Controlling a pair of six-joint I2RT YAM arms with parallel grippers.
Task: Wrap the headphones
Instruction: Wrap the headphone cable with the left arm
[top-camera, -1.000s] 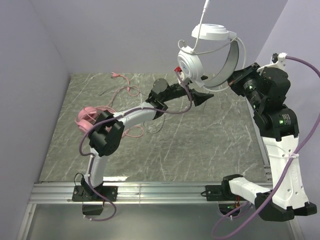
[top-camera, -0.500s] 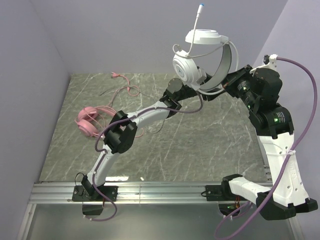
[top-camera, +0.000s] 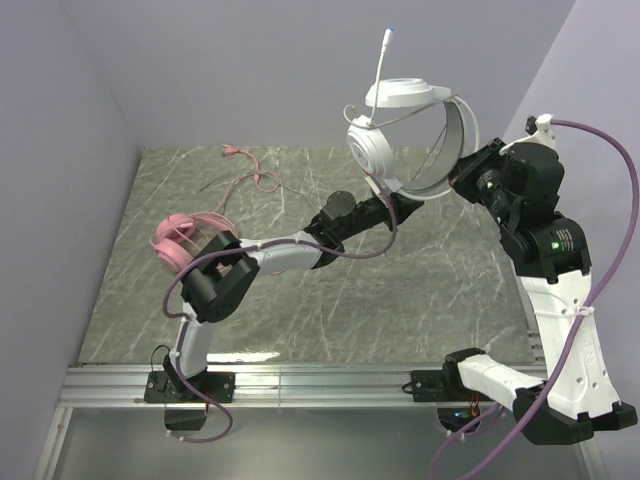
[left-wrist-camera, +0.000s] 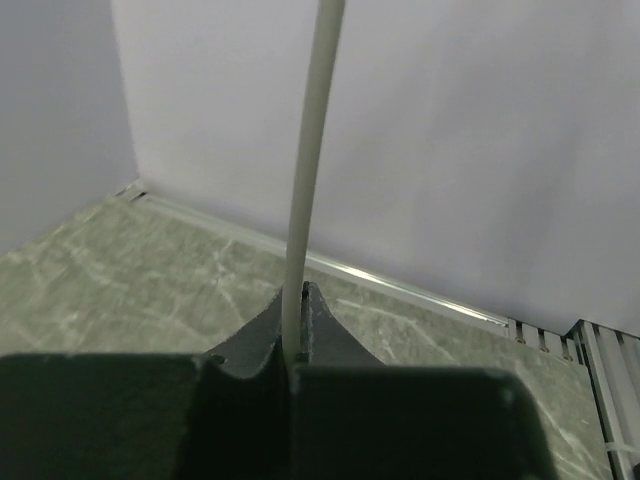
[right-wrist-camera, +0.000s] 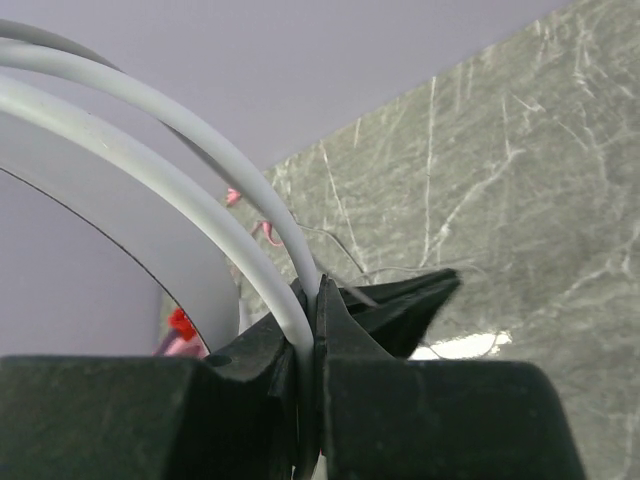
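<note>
The right gripper (right-wrist-camera: 316, 300) is squeezing the band (right-wrist-camera: 190, 165) of the white headphones (top-camera: 372, 148) and holding them up in the air, near the upper right of the top view. The left gripper (left-wrist-camera: 296, 305) is pinching their thin white cord (left-wrist-camera: 308, 170) just below the lower cup. The pink headphones (top-camera: 176, 243) are lying on the table (top-camera: 420, 300) at the left. Their pink cord (top-camera: 262, 181) is lying loose behind them.
</note>
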